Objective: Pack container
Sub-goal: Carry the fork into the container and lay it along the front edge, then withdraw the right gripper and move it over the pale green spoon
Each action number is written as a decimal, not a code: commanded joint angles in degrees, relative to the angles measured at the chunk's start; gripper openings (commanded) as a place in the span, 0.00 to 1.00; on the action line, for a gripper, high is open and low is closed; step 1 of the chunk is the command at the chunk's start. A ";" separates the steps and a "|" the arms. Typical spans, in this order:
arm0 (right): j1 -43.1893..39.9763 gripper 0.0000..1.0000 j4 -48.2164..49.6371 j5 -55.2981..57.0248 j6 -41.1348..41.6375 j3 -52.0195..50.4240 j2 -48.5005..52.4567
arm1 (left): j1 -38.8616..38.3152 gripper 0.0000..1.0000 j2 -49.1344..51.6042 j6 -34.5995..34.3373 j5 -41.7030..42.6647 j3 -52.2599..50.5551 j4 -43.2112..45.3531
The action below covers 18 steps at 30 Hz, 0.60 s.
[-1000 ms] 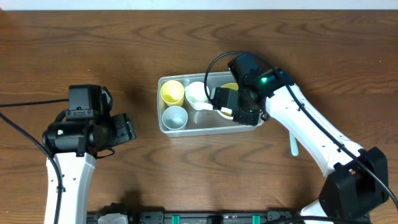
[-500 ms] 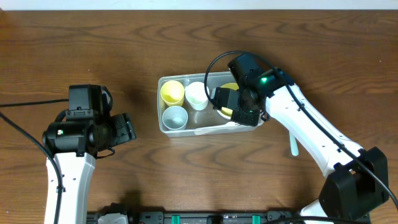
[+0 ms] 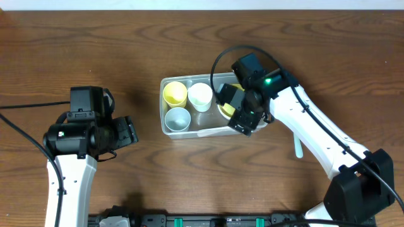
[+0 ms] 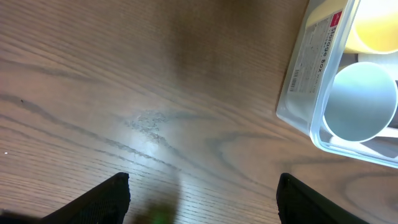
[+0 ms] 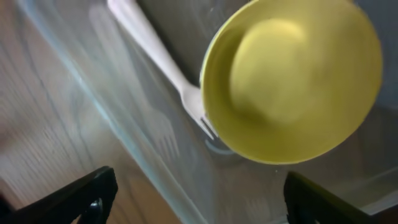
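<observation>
Container (image 3: 189,132) at table centre, long axis 9-to-3; right gripper (image 3: 232,111) directly over its 3 o'clock end, jaws spread wide, empty, yellow bowl (image 5: 292,81) and white fork (image 5: 161,59) below; left gripper (image 3: 129,131) well apart toward 9 o'clock, likewise open, holding nothing; right arm nearer.
</observation>
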 commanded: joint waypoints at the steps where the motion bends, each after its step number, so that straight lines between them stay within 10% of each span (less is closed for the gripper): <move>1: 0.33 0.92 1.70 -0.70 12.33 0.20 -0.02 | 0.20 0.76 -0.42 -0.11 -0.66 0.48 -0.04; 10: -4.72 0.99 0.68 5.49 22.88 11.45 -8.83 | 0.20 0.76 -0.42 -0.09 -0.66 0.48 -0.04; 18: -26.91 0.99 -6.58 3.26 26.82 13.92 -15.56 | 0.20 0.76 -0.42 -0.11 -0.66 0.48 -0.24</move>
